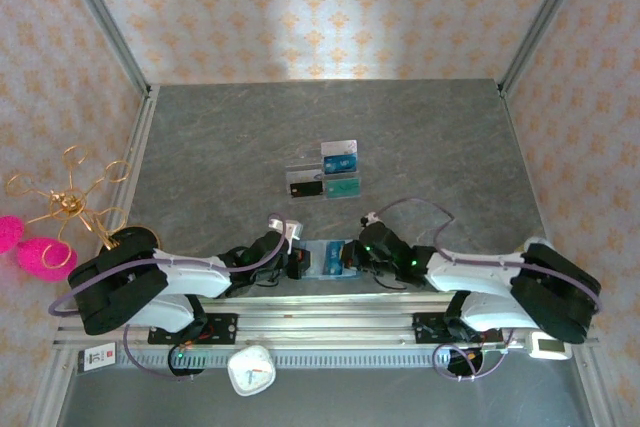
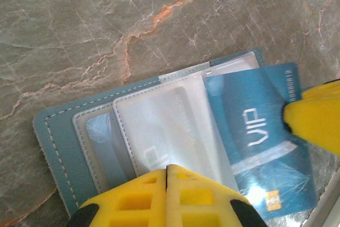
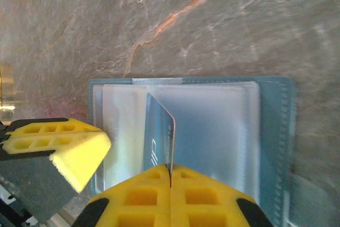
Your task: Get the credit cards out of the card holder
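Currently the right gripper (image 3: 170, 171) is pinched closed on the long edge of the blue VIP card (image 3: 159, 131), its two yellow fingers pressed together with the card clamped between them. The card stands edge-on straight ahead of those fingertips, partly out of the clear sleeves (image 3: 218, 131) of the open card holder (image 3: 273, 131), which lies flat on the grey marbled table (image 3: 212, 25) under and ahead of the gripper.

From the left wrist camera, the left gripper (image 2: 167, 169) has its jaws closed tight with nothing visible between them, the tips sitting over the near edge of the clear sleeves (image 2: 159, 126). The card holder (image 2: 58, 147) spreads out just ahead of these tips, and the blue VIP card (image 2: 255, 131) fans out to their right, where a yellow finger of the right gripper (image 2: 313, 118) meets its far edge. A pale card shows faintly inside the leftmost sleeve.

From above, the card holder (image 1: 322, 255) lies between the left gripper (image 1: 298, 263) and the right gripper (image 1: 352, 255). Well beyond both grippers, a silvery card (image 1: 338, 146), a blue card (image 1: 341, 161), a black card (image 1: 304, 188) and a teal-green card (image 1: 343, 187) lie together
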`<state>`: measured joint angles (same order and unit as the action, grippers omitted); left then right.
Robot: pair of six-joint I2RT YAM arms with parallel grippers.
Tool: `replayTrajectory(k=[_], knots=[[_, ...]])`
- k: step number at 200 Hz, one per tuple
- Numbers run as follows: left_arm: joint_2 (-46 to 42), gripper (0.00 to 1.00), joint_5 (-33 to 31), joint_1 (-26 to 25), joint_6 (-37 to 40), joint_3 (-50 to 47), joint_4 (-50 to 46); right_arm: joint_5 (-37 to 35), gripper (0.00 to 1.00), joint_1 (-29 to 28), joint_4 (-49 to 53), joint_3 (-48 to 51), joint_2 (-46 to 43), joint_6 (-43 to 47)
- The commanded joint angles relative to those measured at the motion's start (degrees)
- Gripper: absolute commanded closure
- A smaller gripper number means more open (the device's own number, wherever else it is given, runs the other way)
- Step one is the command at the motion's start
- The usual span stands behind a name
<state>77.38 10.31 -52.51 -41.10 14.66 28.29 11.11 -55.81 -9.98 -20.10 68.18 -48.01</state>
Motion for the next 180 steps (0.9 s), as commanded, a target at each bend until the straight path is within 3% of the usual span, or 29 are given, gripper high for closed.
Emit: replayTrajectory(k=[1, 27, 49, 73, 108, 180], knots=[[-1.5, 1.0, 1.0, -0.3, -1.0, 0.3, -1.4, -4.0, 1.0, 0.1, 6.2, 0.1, -5.1, 1.1], [-12.7, 1.0, -1.8, 0.7, -0.2, 3.6, -3.1, -6.3, 1.0, 0.1, 7.9, -3.1, -13.8, 5.0], [-20.2, 0.78, -3.1, 2.4, 1.2, 5.7, -1.7, -10.5, 1.0, 0.1, 7.2, -6.9, -18.5, 8.6], [-24.2, 0.65, -4.3, 3.5, 0.1, 5.0, 7.4, -13.9, 1.0, 0.1, 2.6, -10.8, -18.5, 10.8], [-24.4, 0.56, -4.1, 4.3, -3.6, 3.3, 25.1, -16.8, 1.0, 0.1, -11.1, -11.9, -18.3, 11.1], [-18.1, 0.55, -3.3, 4.3, -7.9, 1.1, 45.2, -19.8, 1.0, -0.4, -24.9, -13.7, -15.7, 6.9]])
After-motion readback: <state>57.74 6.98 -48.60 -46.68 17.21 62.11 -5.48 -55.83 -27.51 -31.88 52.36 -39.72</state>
